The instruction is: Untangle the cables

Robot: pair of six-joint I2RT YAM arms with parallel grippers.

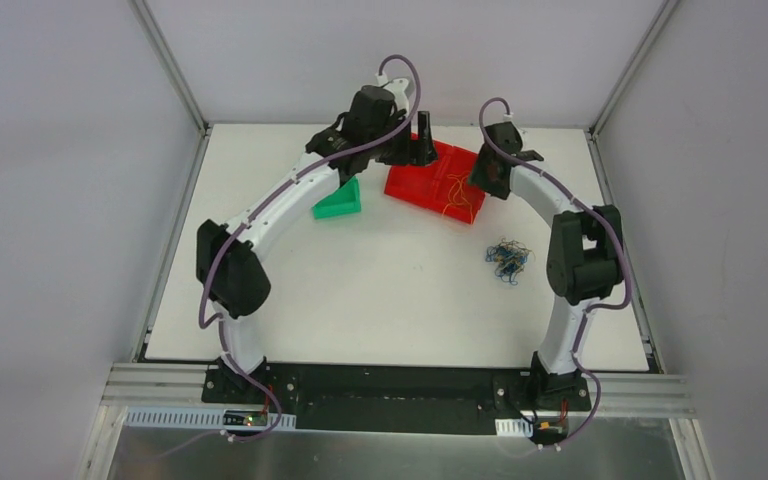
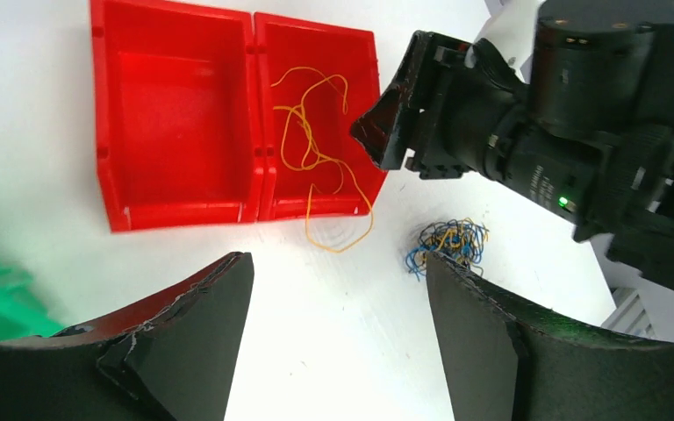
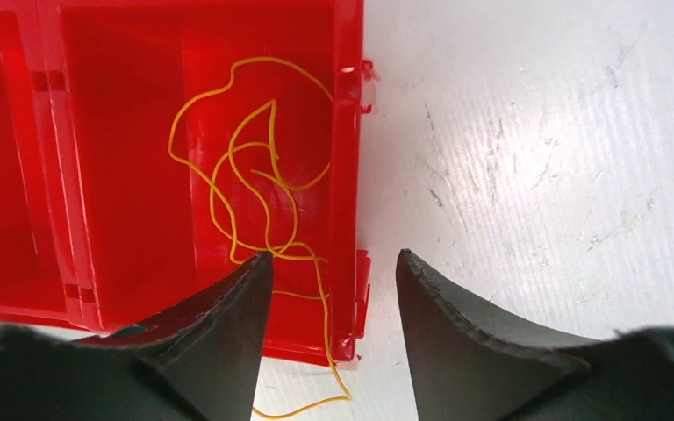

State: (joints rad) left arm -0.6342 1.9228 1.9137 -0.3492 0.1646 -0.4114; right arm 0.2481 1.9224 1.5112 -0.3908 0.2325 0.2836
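A small knot of blue, yellow and dark cables (image 1: 508, 257) lies on the white table right of centre; it also shows in the left wrist view (image 2: 450, 241). Loose yellow-orange cables (image 3: 254, 175) lie in the right compartment of a red bin (image 1: 415, 190), and one strand hangs over its wall onto the table (image 2: 342, 239). My left gripper (image 1: 420, 148) hovers open and empty at the bin's far side, jaws wide apart (image 2: 335, 263). My right gripper (image 1: 480, 182) is open and empty above the bin's right wall (image 3: 332, 256). It also shows in the left wrist view (image 2: 386, 132).
A green bin (image 1: 340, 203) stands left of the red bin, under the left arm. The red bin's left compartment (image 2: 175, 114) holds nothing. Grey walls and a metal frame (image 1: 170, 60) ring the table.
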